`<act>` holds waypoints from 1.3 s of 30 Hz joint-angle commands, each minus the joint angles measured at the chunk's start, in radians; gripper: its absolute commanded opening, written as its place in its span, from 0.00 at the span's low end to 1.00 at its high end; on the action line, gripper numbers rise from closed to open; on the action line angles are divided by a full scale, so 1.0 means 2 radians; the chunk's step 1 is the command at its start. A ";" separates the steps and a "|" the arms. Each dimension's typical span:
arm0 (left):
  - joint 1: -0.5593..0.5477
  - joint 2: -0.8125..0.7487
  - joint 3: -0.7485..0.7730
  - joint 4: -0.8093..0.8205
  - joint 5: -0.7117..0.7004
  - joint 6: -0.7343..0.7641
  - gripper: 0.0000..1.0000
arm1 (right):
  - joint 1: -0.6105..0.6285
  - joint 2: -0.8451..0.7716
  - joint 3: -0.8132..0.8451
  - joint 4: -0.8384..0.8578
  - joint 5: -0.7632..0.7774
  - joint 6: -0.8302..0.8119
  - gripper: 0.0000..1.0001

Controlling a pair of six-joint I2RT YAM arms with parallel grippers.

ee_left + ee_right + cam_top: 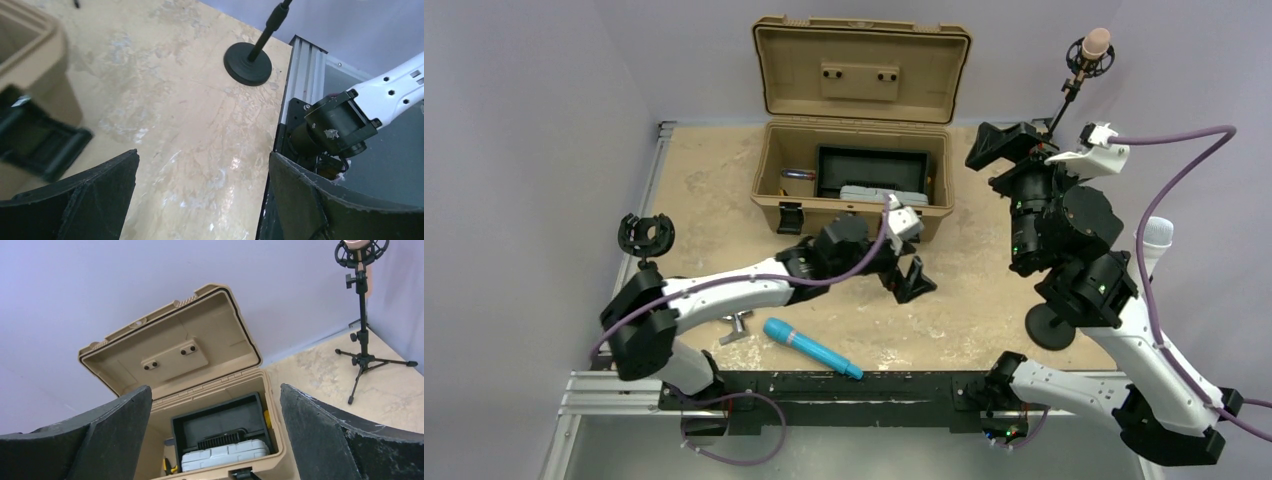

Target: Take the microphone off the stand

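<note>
Top external view puts the pink mic at the far right corner. Its rounded cap is held in a black ring mount on a thin tripod stand, well apart from both arms. From the right wrist its cap is cut off by the top edge, while the stand shows spindly legs splayed on the table. A white mic peeks out beside the right arm. Its pole is hidden, so I cannot tell if it belongs to the round black base. A glossy blue mic lies flat on the mottled, sandy table, near an empty ring mount at the left. The right gripper has its jaws spread wide, facing the open tan plastic case. The left gripper is also spread, holding nothing, over bare table, with the case corner a blur beside it.
</note>
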 commanded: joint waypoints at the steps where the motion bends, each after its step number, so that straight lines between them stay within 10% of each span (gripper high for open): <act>1: -0.049 0.064 0.068 0.109 -0.032 0.005 0.98 | -0.002 0.010 0.026 -0.033 -0.004 -0.045 0.99; 7: -0.081 0.085 0.090 0.116 -0.040 -0.012 0.97 | -0.002 0.004 0.012 -0.021 0.122 -0.089 0.99; 15: -0.081 -0.018 0.052 0.041 -0.078 0.016 0.97 | -0.080 -0.013 -0.097 0.299 0.178 -0.319 0.99; 27: -0.081 -0.147 -0.004 -0.010 -0.127 0.036 0.97 | -0.172 -0.002 -0.276 0.389 0.214 -0.211 0.99; 30: -0.081 -0.153 0.015 -0.039 -0.130 0.058 0.97 | -0.171 0.050 -0.264 0.220 0.286 -0.012 0.99; 34: -0.080 -0.161 0.034 -0.064 -0.129 0.084 0.98 | -0.170 0.148 -0.207 -0.323 0.259 0.623 0.99; 39: -0.081 -0.172 0.033 -0.069 -0.126 0.101 0.98 | -0.168 0.234 -0.235 -0.350 0.228 0.682 0.99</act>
